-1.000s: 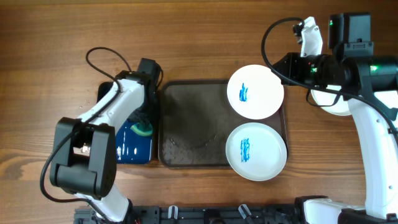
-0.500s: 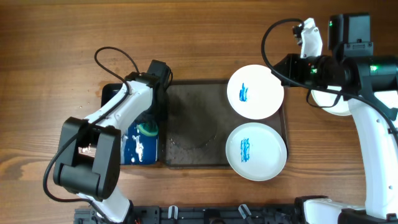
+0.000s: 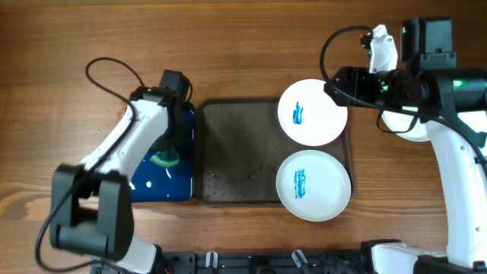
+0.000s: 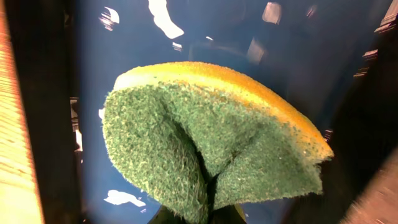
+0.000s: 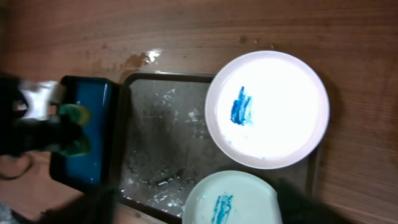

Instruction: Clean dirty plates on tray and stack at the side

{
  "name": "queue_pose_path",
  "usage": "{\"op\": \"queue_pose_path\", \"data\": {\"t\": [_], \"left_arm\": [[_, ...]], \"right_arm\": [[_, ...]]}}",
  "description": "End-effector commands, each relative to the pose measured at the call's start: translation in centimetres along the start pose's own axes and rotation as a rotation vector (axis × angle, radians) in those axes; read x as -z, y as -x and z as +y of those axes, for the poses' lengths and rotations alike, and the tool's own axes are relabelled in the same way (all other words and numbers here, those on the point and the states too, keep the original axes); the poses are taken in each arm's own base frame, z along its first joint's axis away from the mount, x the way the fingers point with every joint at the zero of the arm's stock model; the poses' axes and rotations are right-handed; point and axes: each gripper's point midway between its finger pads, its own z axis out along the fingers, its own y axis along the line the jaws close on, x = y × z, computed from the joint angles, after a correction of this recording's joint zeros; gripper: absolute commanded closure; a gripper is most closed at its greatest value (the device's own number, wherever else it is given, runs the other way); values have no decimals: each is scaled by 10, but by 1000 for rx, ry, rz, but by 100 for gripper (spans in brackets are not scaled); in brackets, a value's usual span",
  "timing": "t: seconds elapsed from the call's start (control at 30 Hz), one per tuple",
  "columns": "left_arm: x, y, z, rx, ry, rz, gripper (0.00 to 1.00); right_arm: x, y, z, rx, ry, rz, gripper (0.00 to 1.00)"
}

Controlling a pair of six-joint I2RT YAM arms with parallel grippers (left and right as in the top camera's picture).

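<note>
The left gripper [image 3: 170, 143] is clamped on a green-and-yellow scouring sponge [image 4: 211, 155] above the glossy dark blue tray [image 3: 163, 186], which lies just left of the large grey-brown rectangular tray [image 3: 228, 152]. At the large tray's right end lie two blue-smeared round white plates: the far plate [image 3: 312, 113], overlapping the rim, and the near plate [image 3: 313, 185]. The right gripper [image 3: 335, 82] hovers at the far right corner; its jaws are opening.

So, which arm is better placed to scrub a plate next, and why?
Left. The left pincer is shut on the sponge over the blue tray; the right pincer, open by the far plate, holds nothing.
</note>
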Motion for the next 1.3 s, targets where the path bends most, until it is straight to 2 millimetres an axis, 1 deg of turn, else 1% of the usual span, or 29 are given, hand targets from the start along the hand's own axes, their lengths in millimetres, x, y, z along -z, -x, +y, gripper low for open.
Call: {"op": "queue_pose_path", "data": {"t": [0.0,0.03,0.07,0.1,0.13,0.27,0.33,0.4,0.47,0.53,0.6,0.63,0.67,0.8,0.87,0.9,1.0,1.07,1.17,1.27], "left_arm": [[31,7,11,48,-20,-101,96],[37,7,13,52,-27,-118,96],[45,7,15,59,-37,-141,96],[53,7,17,65,-46,-162,96],[60,6,19,70,-54,-179,96],[73,6,22,81,-77,-221,96],[74,6,22,82,-77,-222,96],[74,6,22,81,-78,-223,96],[74,6,21,81,-85,-220,96],[74,6,21,80,-85,-220,96],[74,6,21,81,-84,-220,96],[74,6,20,80,-86,-220,96],[74,5,19,79,-95,-216,96],[74,6,17,79,-104,-217,96],[74,6,17,79,-104,-217,96],[74,6,17,79,-105,-217,96],[74,6,16,79,-108,-219,96],[74,6,16,79,-109,-219,96],[74,6,16,80,-108,-218,96],[74,6,16,80,-109,-218,96]], "right_arm": [[-10,0,-18,-37,-92,25,27],[-13,0,-24,-66,-118,31,25],[-18,-1,-31,-94,-148,49,18],[-25,-4,-35,-104,-158,67,4],[-33,-8,-39,-117,-163,93,0],[-63,-22,-53,-123,-174,173,1],[-80,-26,-60,-138,-178,203,0],[-94,-25,-62,-145,-157,216,0],[-103,-22,-63,-143,-147,218,0],[-111,-25,-74,-197,-193,237,0],[-122,-37,-90,-247,-257,295,7],[-130,-42,-94,-252,-267,323,7],[-142,-48,-101,-261,-275,361,6],[-166,-55,-117,-270,-313,399,7],[-172,-54,-128,-279,-365,389,5],[-173,-51,-137,-282,-405,368,5],[-172,-41,-148,-287,-413,324,3],[-169,-32,-164,-284,-440,288,1],[-173,-27,-172,-234,-420,276,5],[-188,-27,-165,-209,-330,289,11]]}}
